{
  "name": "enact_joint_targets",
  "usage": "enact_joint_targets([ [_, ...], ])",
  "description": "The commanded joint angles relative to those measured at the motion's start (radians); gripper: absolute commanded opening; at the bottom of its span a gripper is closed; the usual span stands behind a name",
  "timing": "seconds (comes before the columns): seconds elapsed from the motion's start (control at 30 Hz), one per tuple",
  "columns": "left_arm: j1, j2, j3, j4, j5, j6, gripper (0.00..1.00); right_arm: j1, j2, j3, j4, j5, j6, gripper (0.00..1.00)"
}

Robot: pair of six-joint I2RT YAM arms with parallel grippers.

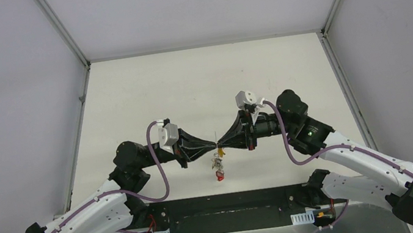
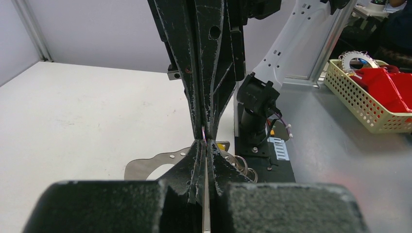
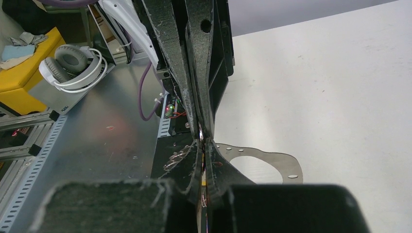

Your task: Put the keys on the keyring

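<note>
Keys (image 1: 219,165) hang under the keyring (image 1: 215,136); your left gripper (image 1: 213,146) and right gripper (image 1: 224,143) both pinch it, jaws closed tight, tips meeting above the table (image 1: 186,82).

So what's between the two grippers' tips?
No bare gap: in the top view the left gripper and right gripper meet at the thin keyring, seen edge-on, with the keys dangling below.
</note>
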Motion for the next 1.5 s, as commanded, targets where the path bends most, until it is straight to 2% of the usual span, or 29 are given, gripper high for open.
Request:
enact_joint_targets([
  [0.0, -0.009, -0.015, 0.018, 0.044, -0.004, -0.006, 0.0, 0.002, -0.013, 0.002, 0.049, 0.024, 0.025, 0.0],
  [0.07, -0.01, -0.021, 0.021, 0.027, -0.009, -0.004, 0.0, 0.002, -0.015, 0.006, 0.037, 0.026, 0.018, 0.0],
  [0.27, -0.01, -0.051, 0.056, -0.111, -0.013, 0.069, 0.36, 0.002, -0.009, 0.07, -0.131, 0.056, -0.078, 0.0],
  [0.33, -0.009, -0.058, 0.077, -0.184, -0.009, 0.109, 0.43, 0.002, -0.006, 0.096, -0.214, 0.073, -0.12, 0.0],
  [0.4, -0.01, -0.06, 0.108, -0.256, -0.001, 0.148, 0.45, 0.002, 0.001, 0.126, -0.282, 0.088, -0.16, 0.0],
  [0.6, -0.01, -0.045, 0.164, -0.378, 0.007, 0.22, 0.47, 0.002, 0.034, 0.228, -0.473, 0.119, -0.258, 0.0],
  [1.0, -0.01, 0.073, 0.227, -0.382, 0.059, 0.239, 0.46, 0.002, 0.153, 0.441, -0.826, 0.137, -0.428, 0.0],
  [1.27, -0.01, 0.107, 0.232, -0.346, 0.068, 0.259, 0.44, 0.002, 0.223, 0.512, -0.924, 0.097, -0.469, 0.0],
  [1.47, -0.01, 0.151, 0.23, -0.288, 0.104, 0.25, 0.37, 0.003, 0.246, 0.516, -0.905, 0.052, -0.447, 0.0],
])
